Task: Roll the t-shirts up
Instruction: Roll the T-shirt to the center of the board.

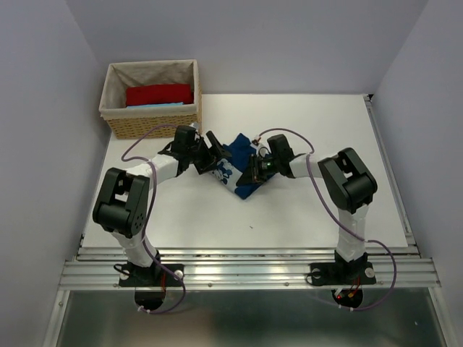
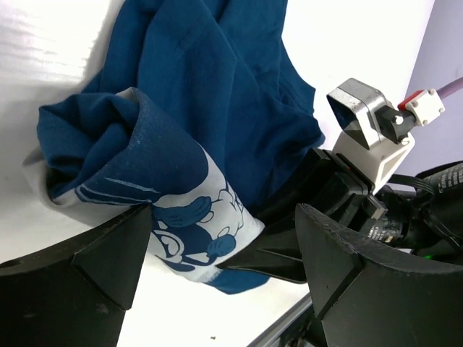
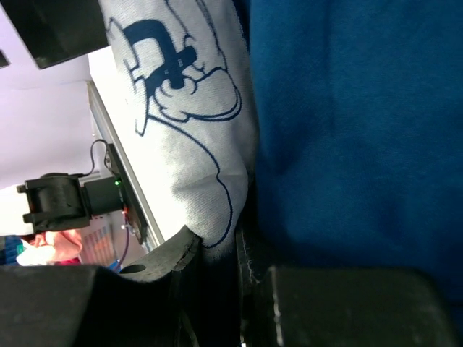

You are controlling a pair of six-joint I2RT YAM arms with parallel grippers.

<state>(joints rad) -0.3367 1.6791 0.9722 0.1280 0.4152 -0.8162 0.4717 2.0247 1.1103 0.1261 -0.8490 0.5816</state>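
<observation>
White surface, pale walls on three sides. From the top camera I see the navy t-shirt (image 1: 239, 168) bunched mid-surface between both arms, the left claw (image 1: 217, 153) at its left end and the right claw (image 1: 255, 169) at its right. A red cloth (image 1: 159, 94) and a light-blue cloth (image 1: 155, 105) sit in the wicker basket (image 1: 152, 123) at the far left corner.

On the left wrist camera my left claw (image 2: 224, 217) stands wide, straddling a loosely rolled end with the cartoon print (image 2: 195, 224) facing out, gripping nothing.

On the right wrist camera the right claw (image 3: 217, 246) is narrow, pinching the printed edge.

I judge the roll half made. Next, the left claw should close on that end and turn it (gently, the cloth is slack). Sleeves, the number of turns and the shape of the basket pieces are hidden.
</observation>
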